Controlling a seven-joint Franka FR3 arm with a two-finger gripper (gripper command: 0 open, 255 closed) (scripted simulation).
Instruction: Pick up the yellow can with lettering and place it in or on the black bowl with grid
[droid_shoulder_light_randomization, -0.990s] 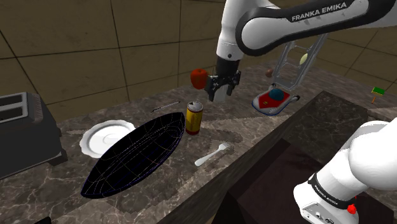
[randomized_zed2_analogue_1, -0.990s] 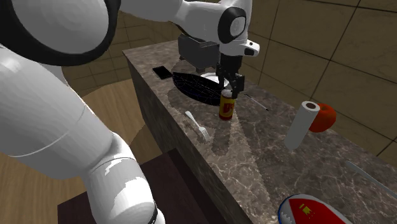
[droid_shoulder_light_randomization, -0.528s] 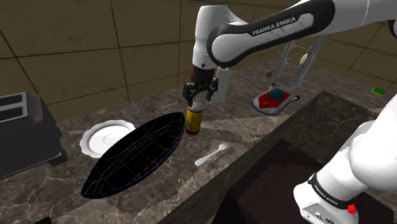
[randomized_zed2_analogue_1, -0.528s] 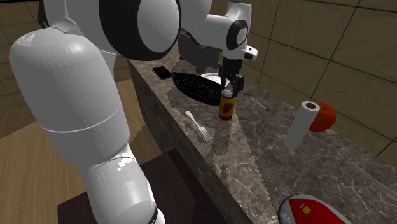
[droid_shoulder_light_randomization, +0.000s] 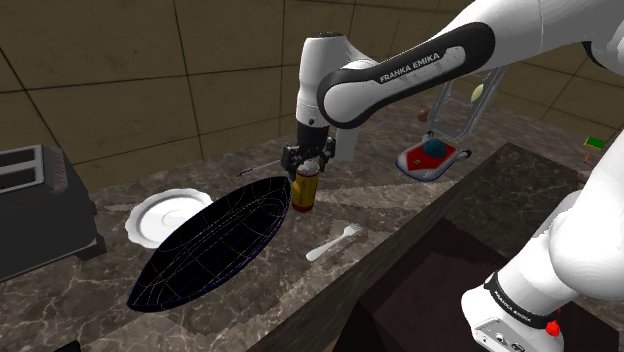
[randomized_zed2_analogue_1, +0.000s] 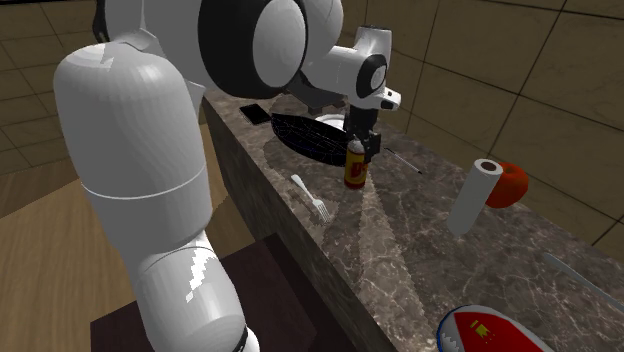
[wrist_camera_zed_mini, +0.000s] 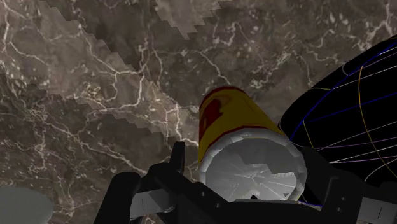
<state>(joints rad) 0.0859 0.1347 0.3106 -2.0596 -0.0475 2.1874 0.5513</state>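
Light was dim and uneven. The arm's white shells (randomized_zed2_analogue_1: 130, 130) shone brightest and threw a hard-edged shadow over the marble counter (randomized_zed2_analogue_1: 420, 250). Jagged, stair-stepped shadow edges crossed the stone beyond the yellow can (wrist_camera_zed_mini: 245, 153), whose lid gleamed pale.

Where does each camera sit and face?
Shoulder view: beside the stand, looking down over the counter; arm and stand show.
Second exterior view: behind the arm, looking along the counter toward the bowl; arm links show.
Wrist view: mounted at the tool, looking down at the can; its fingers show.
All share can and bowl.
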